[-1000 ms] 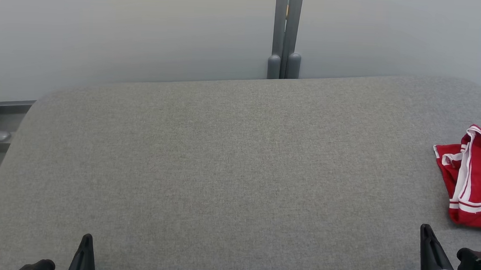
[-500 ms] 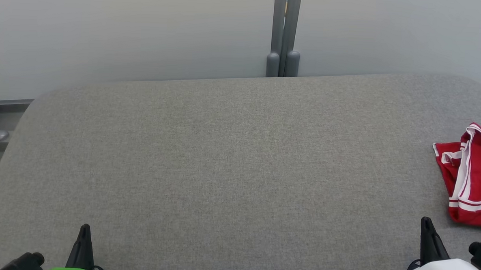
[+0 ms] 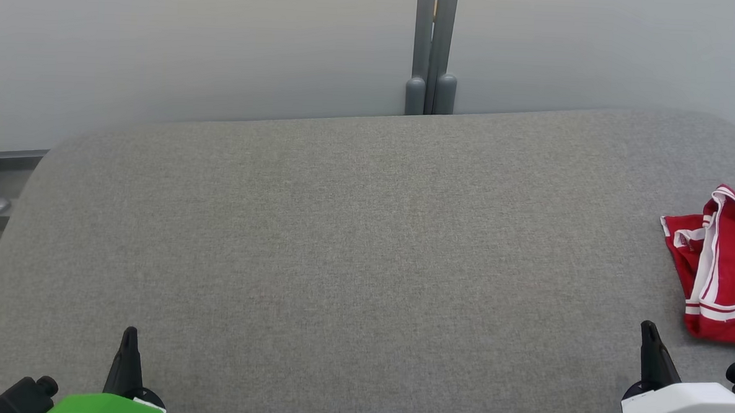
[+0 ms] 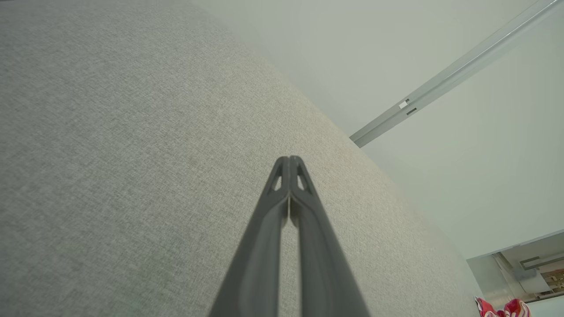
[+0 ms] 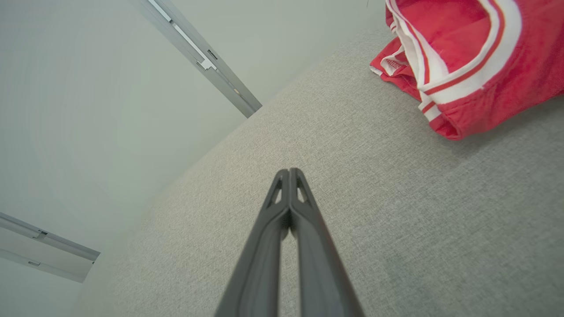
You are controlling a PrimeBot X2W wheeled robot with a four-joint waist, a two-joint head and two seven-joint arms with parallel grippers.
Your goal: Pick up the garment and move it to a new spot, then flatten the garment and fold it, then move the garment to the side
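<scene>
Left hand (image 3: 127, 339), right hand (image 3: 648, 330) closed, empty; the right, near the garment (image 3: 721, 271), must open before pinching its edge.

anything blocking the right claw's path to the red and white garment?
Nothing visible. The crumpled red garment with white trim lies ahead and to the right of the shut right claw, apart from it, with only grey fabric surface between them.

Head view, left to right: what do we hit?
In order: left hand → post → right hand → garment, cut off by the right edge.
</scene>
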